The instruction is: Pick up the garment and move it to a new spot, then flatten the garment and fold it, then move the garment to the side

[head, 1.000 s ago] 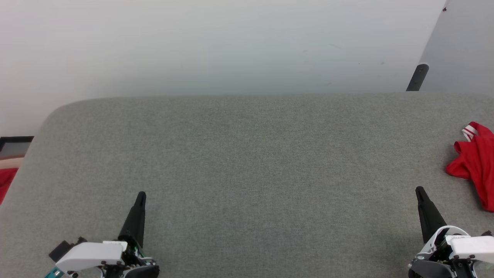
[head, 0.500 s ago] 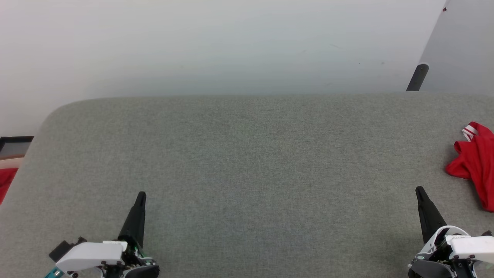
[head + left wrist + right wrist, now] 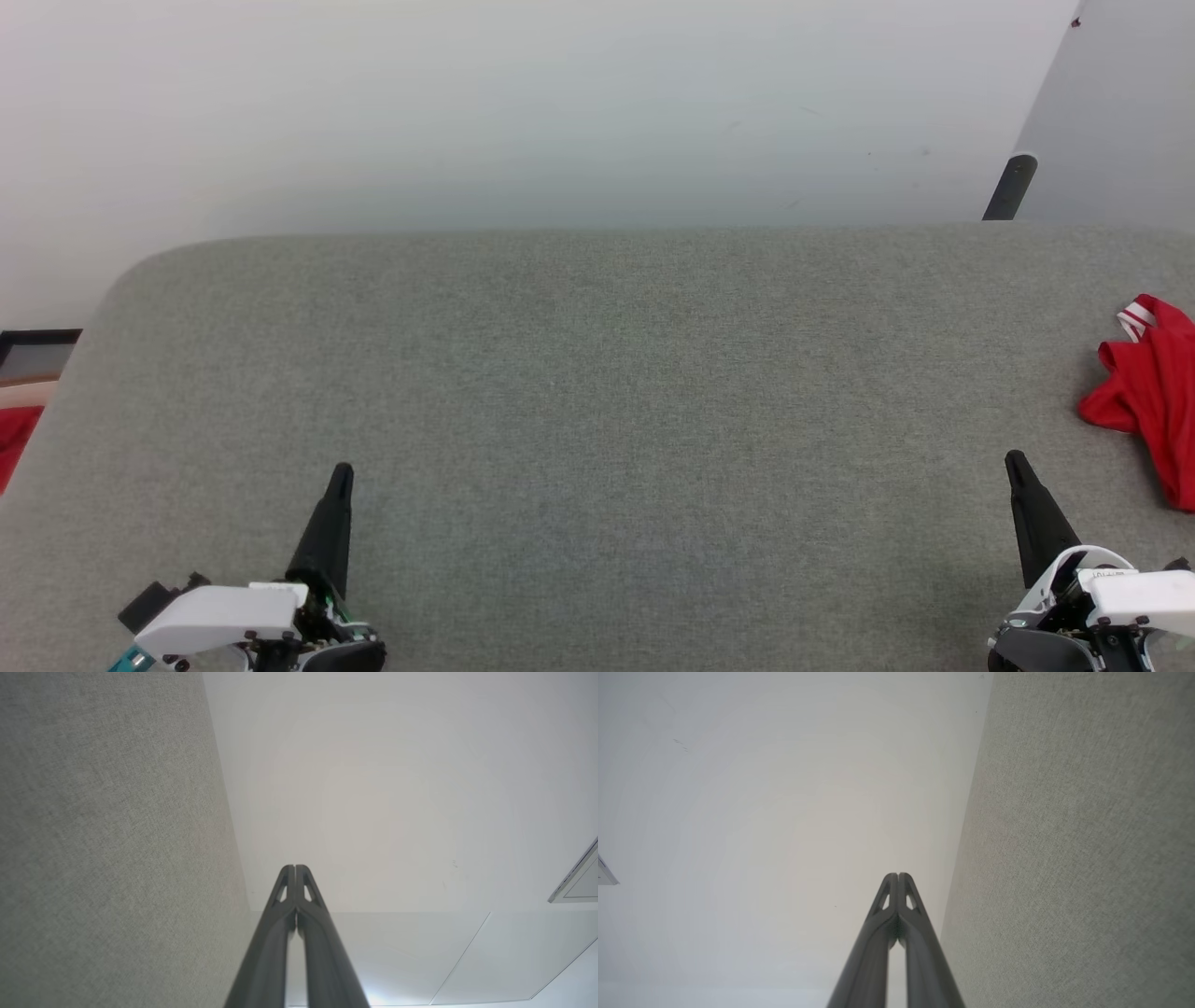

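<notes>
L hand [image 3: 342, 472], R hand [image 3: 1014, 460] closed; garment [image 3: 1146, 390] bunched far R.

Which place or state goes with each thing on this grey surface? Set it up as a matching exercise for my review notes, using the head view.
Things:
1. shirt
2. left gripper
3. right gripper
4. dark pole

Places and states:
A. lower left, shut, holding nothing
B. crumpled at the right edge of the grey surface
C. upper right, beyond the surface's far edge
D. lower right, shut, near the red cloth but apart from it

Pairs: 1-B, 2-A, 3-D, 4-C
</notes>
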